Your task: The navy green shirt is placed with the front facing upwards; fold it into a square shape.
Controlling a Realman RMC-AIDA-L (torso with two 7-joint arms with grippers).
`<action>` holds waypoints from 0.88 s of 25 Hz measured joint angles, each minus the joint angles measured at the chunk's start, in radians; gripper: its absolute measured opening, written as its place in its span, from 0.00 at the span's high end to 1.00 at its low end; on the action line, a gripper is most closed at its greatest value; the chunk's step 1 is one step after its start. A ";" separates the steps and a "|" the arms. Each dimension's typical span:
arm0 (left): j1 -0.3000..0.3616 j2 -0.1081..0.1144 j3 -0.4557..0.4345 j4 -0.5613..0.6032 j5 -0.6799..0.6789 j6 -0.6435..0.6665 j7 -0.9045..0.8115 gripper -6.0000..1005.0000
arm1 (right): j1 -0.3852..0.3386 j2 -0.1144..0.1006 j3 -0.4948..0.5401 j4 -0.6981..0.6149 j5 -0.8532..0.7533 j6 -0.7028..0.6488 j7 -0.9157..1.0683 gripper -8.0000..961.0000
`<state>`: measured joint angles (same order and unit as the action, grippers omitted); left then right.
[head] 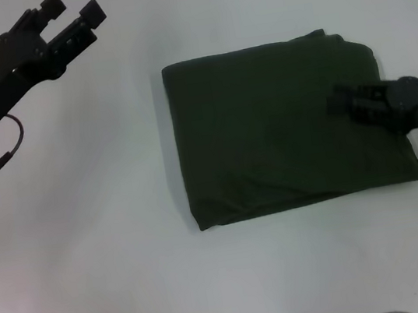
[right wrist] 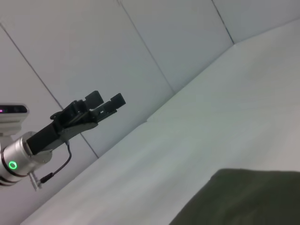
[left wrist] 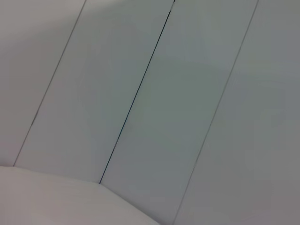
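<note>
The navy green shirt (head: 268, 132) lies folded into a roughly square block in the middle of the white table (head: 88, 245), its lettering hidden. My right gripper (head: 336, 102) reaches in from the right and sits low over the shirt's right part, near its right edge. My left gripper (head: 74, 7) is held up at the far left, well away from the shirt, open with nothing between its fingers. The right wrist view shows a corner of the shirt (right wrist: 243, 197) and the left gripper (right wrist: 106, 99) farther off, open. The left wrist view shows no shirt.
A panelled white wall (left wrist: 154, 93) stands behind the table. White tabletop surrounds the shirt on all sides, widest on the left and in front.
</note>
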<state>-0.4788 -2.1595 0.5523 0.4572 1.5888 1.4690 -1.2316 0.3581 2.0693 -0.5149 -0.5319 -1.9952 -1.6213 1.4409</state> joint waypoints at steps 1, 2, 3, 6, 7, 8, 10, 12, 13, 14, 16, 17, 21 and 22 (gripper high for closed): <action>0.004 0.000 0.000 0.000 0.000 0.000 0.000 0.12 | -0.003 -0.002 -0.002 0.000 -0.002 -0.002 -0.001 0.72; 0.009 0.001 0.000 0.000 0.000 0.001 0.001 0.12 | -0.006 -0.004 -0.004 0.000 -0.003 -0.004 -0.003 0.68; 0.010 0.001 0.000 0.000 0.000 0.001 0.001 0.12 | -0.009 -0.006 -0.002 0.000 -0.003 -0.006 -0.006 0.63; 0.013 0.000 0.000 0.000 0.000 0.002 0.001 0.12 | -0.014 -0.009 0.005 -0.003 -0.003 -0.007 -0.012 0.50; 0.014 -0.001 0.002 -0.003 0.000 0.002 0.001 0.12 | -0.014 -0.011 0.006 -0.005 -0.003 -0.008 -0.013 0.46; 0.014 -0.001 0.003 -0.004 0.000 0.002 0.001 0.12 | -0.014 -0.013 0.006 -0.006 -0.003 -0.010 -0.013 0.41; 0.014 -0.001 0.005 -0.005 0.002 0.002 -0.001 0.12 | -0.014 -0.018 0.004 -0.007 -0.004 -0.015 -0.013 0.33; 0.015 -0.001 0.006 -0.006 0.004 0.002 -0.005 0.12 | -0.014 -0.023 0.003 -0.007 -0.004 -0.021 -0.014 0.24; 0.015 -0.001 0.006 -0.006 0.004 0.002 -0.005 0.12 | -0.014 -0.025 0.004 -0.006 -0.004 -0.024 -0.014 0.20; 0.016 -0.001 0.006 -0.006 0.005 0.003 -0.005 0.12 | -0.015 -0.026 0.005 -0.006 -0.004 -0.026 -0.014 0.16; 0.018 0.000 0.007 -0.007 0.006 0.005 -0.006 0.12 | -0.014 -0.028 0.006 -0.006 -0.004 -0.030 -0.014 0.11; 0.018 0.000 0.008 -0.007 0.007 0.006 -0.006 0.12 | -0.011 -0.030 0.006 -0.001 -0.004 -0.030 -0.014 0.10; 0.021 0.005 0.047 -0.005 0.011 0.012 -0.009 0.12 | -0.003 -0.027 -0.002 0.003 -0.004 -0.029 -0.015 0.06; 0.023 0.008 0.068 -0.003 0.011 0.014 -0.013 0.12 | -0.002 -0.025 -0.006 0.003 -0.004 -0.030 -0.020 0.05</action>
<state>-0.4563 -2.1514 0.6204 0.4544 1.5998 1.4829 -1.2446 0.3562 2.0445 -0.5212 -0.5287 -1.9988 -1.6515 1.4209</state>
